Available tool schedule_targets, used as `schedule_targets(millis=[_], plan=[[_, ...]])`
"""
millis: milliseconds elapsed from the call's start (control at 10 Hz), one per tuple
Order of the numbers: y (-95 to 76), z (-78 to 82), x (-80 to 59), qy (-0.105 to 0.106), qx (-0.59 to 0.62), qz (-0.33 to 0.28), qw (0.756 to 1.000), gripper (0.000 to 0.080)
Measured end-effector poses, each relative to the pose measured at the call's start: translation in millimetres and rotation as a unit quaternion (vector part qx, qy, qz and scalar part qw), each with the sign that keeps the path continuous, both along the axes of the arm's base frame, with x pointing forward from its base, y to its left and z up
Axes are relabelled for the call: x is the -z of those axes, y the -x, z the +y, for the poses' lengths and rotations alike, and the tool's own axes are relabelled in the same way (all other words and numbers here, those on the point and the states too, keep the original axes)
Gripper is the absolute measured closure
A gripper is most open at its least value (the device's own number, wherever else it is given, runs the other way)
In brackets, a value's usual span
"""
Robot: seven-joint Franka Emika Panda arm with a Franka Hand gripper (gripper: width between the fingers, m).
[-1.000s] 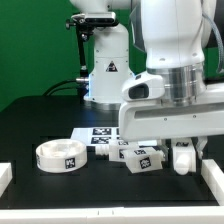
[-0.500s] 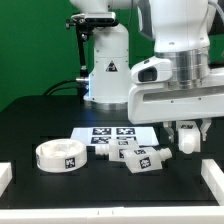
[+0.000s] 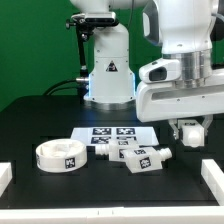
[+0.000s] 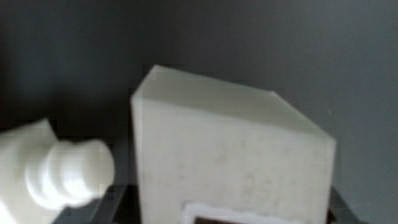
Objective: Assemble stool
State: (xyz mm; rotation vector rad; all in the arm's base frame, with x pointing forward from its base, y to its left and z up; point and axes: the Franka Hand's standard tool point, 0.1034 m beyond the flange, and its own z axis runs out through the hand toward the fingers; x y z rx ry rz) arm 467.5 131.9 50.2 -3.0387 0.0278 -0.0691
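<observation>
End effector (image 3: 190, 130): jaws clamped on one white leg, hanging above the desk (image 3: 40, 120) at the exterior view's right.
Held leg (image 3: 189, 141): lifted off the desk and touching nothing else. In the wrist view it fills about a third of the frame as a pale block (image 4: 231, 140), with a ribbed white stub beside it; I cannot tell whether the stub is part of the same leg.
Seat (image 3: 60, 157): round and rimmed, lying on the desk toward the exterior view's left, well apart from the end effector, with nothing fitted to it.
Loose legs (image 3: 142, 158): lying on their sides near the middle, just in front of the marker board (image 3: 110, 133).
Done: one leg picked up, by the look of it.
Left: no leg is joined to the seat yet. Each one has to be carried over and fixed in, so the build looks early.
</observation>
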Motion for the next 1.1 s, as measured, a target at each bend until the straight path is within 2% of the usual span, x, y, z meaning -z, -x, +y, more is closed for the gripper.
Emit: schedule_targets(millis=[200, 400, 500, 800, 900, 1000, 1100], plan=[[1.9, 1.2, 4.1, 0.000, -0.001, 0.000, 1.000, 0.0485], [15.0, 11.9, 30.0, 0.002, -0.012, -0.004, 1.000, 0.0485], [21.7, 14.6, 38.2, 0.004, -0.016, -0.006, 1.000, 0.0485], [26.2, 14.7, 43.0, 0.005, -0.018, -0.004, 1.000, 0.0485], [26.3, 14.6, 43.1, 0.005, -0.018, -0.004, 1.000, 0.0300], [26.1, 14.0, 43.0, 0.005, -0.020, -0.004, 1.000, 0.0300], [25.4, 9.0, 38.6, 0.006, -0.028, -0.001, 1.000, 0.0178]])
